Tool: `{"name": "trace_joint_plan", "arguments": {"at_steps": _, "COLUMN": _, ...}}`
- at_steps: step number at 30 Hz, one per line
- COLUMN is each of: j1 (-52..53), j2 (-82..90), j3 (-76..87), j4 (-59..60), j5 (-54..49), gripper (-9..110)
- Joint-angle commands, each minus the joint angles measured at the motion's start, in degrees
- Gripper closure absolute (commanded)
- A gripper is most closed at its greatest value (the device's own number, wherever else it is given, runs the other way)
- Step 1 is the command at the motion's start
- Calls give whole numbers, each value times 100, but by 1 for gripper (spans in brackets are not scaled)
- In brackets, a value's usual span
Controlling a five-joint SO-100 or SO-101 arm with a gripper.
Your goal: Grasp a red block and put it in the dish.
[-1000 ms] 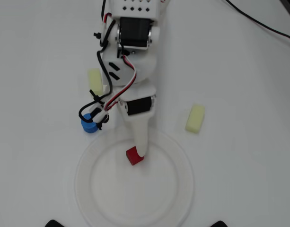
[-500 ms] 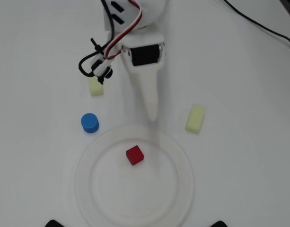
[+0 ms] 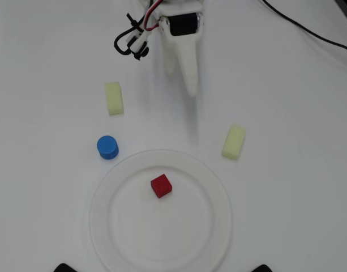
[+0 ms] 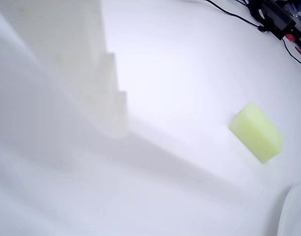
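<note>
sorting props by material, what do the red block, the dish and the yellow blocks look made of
Red block: likely plastic or foam; finely textured matte faces.
Dish: possibly paper or thin plastic; plain white, wide flat rim, no gloss.
Yellow blocks: probably foam or sponge; pale, matte, soft rounded edges.

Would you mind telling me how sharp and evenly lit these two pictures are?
Overhead view: bright, even light, faint shadows; the red block on the dish is crisp, the hand slightly smeared. Wrist view: washed out, the hand's finger a pale blur, the yellow block soft-edged.

Lab-style test bench, bare white table [image 3: 286,102], loose black cables [image 3: 309,28] (no household clutter)
</note>
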Motion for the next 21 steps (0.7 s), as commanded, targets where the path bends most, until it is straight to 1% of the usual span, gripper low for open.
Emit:
{"name": "trace_joint_plan", "arguments": {"at_steps": 1, "j1": -9, "j2": 1063, "j3": 844, "j4": -88, "j5": 26, "gripper": 56}}
{"name": "trace_joint_plan", "arguments": {"at_steps": 8, "j1": 176, "j2": 3067, "j3": 2452, "j4": 53, "j5": -35, "gripper": 59}}
{"name": "trace_joint_plan", "arguments": {"at_steps": 12, "j1": 176, "j2": 5019, "j3": 3138, "j4": 1055, "j5": -26, "gripper": 61}}
{"name": "trace_joint_plan", "arguments": {"at_steps": 17, "j1": 202, "j2": 5080, "j3": 3190, "j4": 1459, "j5": 308, "gripper": 62}}
{"name": "trace_joint_plan", "arguments": {"at_steps": 21, "j1": 167, "j2": 5080, "j3": 3278, "j4": 1547, "j5": 431, "gripper": 66}}
